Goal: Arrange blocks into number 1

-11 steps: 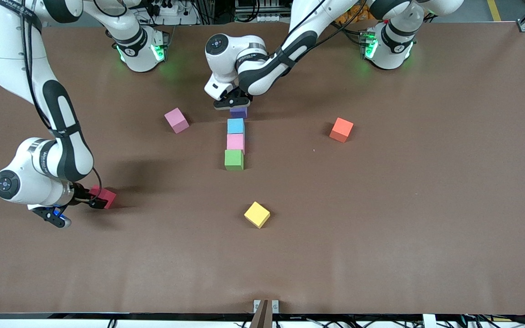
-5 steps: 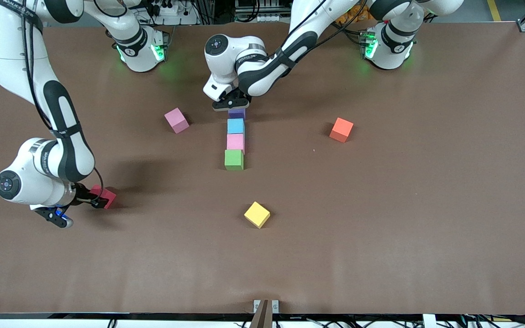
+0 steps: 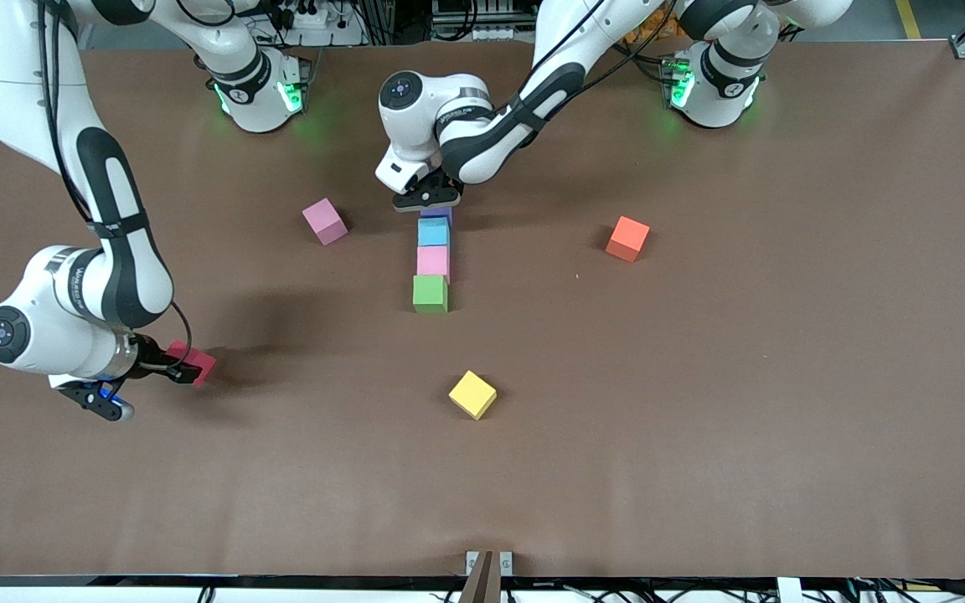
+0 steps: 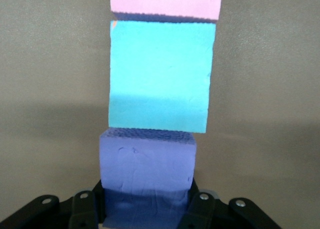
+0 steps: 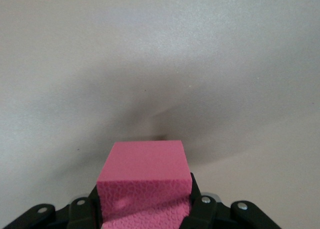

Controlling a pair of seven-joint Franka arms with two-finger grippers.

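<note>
A column of blocks runs down the table's middle: purple block (image 3: 437, 214), light blue block (image 3: 433, 232), pink block (image 3: 432, 260), green block (image 3: 430, 294). My left gripper (image 3: 428, 200) is shut on the purple block (image 4: 146, 171), its fingers (image 4: 82, 209) flanking it, and the block sits right against the light blue block (image 4: 160, 74). A second pink block (image 3: 324, 221) lies loose toward the right arm's end. My right gripper (image 3: 171, 369) is shut on the red block (image 3: 196, 362), which fills the jaws in the right wrist view (image 5: 145, 181), clear of the table.
An orange cube (image 3: 627, 239) lies toward the left arm's end of the table. A yellow cube (image 3: 472, 394) lies nearer the front camera than the green block. The brown table (image 3: 700, 419) carries nothing else.
My left gripper brought the purple block closer to the light blue block, closing the gap. My right arm's wrist shifted a little and its gripper closed on the red block.
</note>
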